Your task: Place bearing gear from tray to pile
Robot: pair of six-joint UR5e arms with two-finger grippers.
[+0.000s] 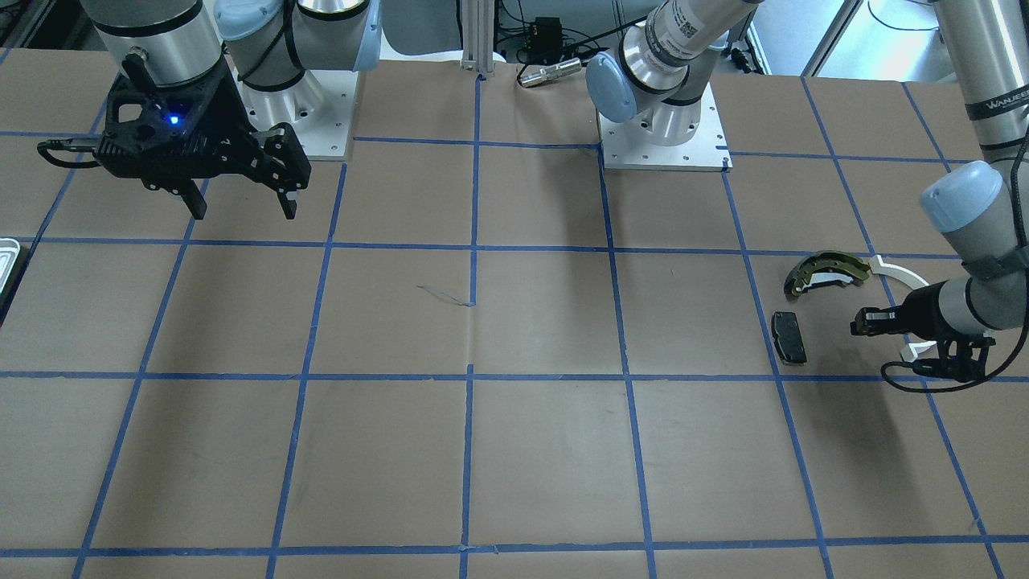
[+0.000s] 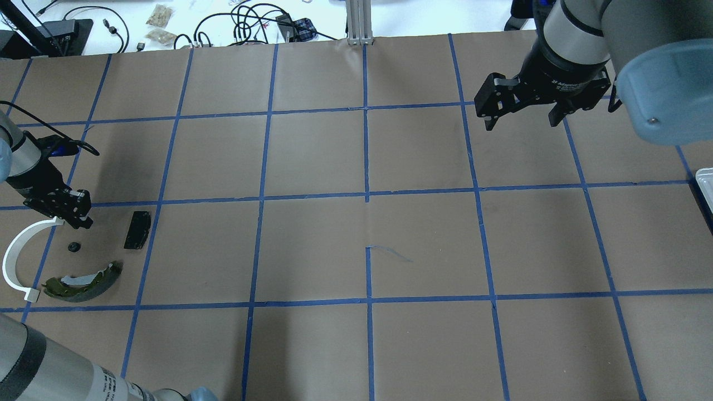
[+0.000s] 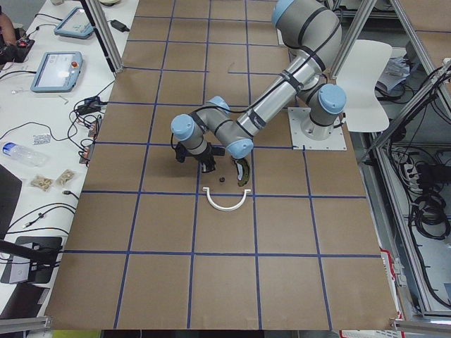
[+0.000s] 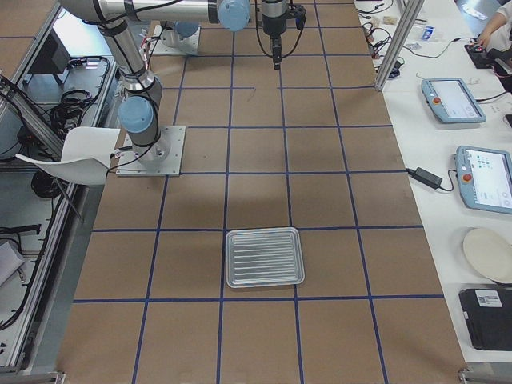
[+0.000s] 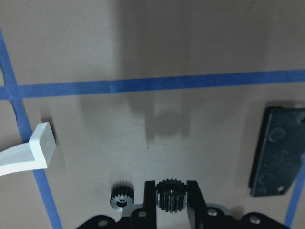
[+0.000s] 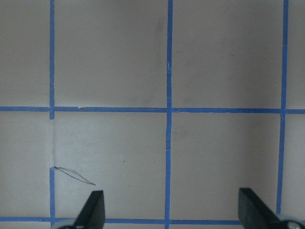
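Holding a gear [image 5: 170, 196] in narrow jaws, left gripper [image 1: 860, 322] hangs low over the pile [image 2: 83, 283], beside a second gear [image 5: 121, 196]. Tray [image 4: 264, 258] looks bare, so probably only the release is left. Right gripper [image 2: 521, 123] jaws wide, empty.

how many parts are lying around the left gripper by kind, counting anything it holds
gears: 2 (loose gear on the table, held gear in the left gripper)
brake shoe: 1
white arc: 1
black pad: 1
total: 5
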